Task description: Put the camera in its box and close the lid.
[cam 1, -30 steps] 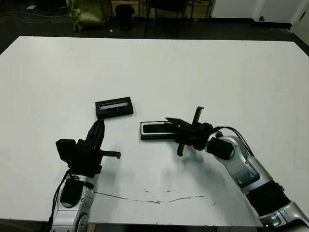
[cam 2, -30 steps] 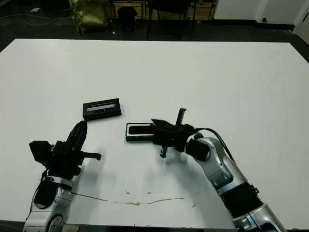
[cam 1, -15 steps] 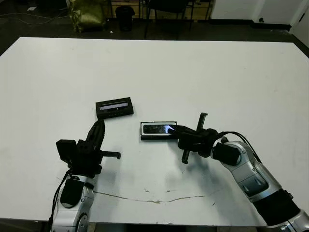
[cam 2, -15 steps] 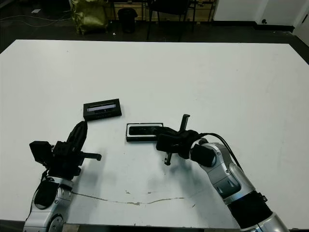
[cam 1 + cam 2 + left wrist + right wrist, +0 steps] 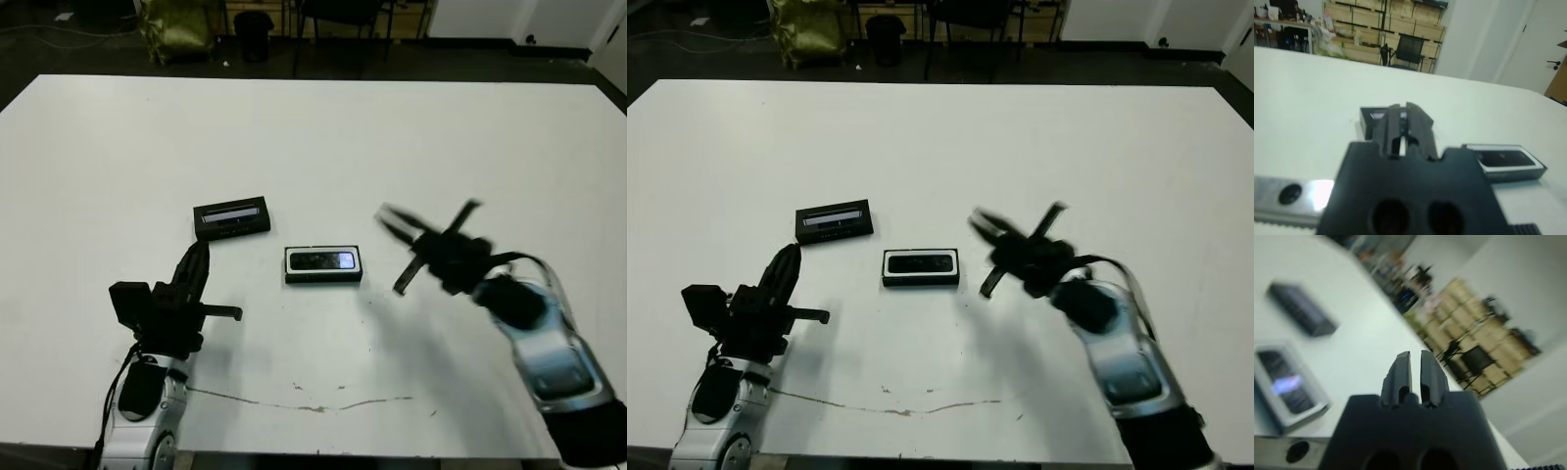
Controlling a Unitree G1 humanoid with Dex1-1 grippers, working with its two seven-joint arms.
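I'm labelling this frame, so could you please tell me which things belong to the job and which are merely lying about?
Job:
slim black bar-shaped camera
shallow white-lined black box holding it
flat black lid with pale strip

Lying about:
nothing else on the white table

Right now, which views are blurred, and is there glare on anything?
Head views: right claw smeared by motion, rest sharp; a bright glint on the camera in the box. Right wrist view: blurred throughout. Left wrist view: soft, lid partly hidden.
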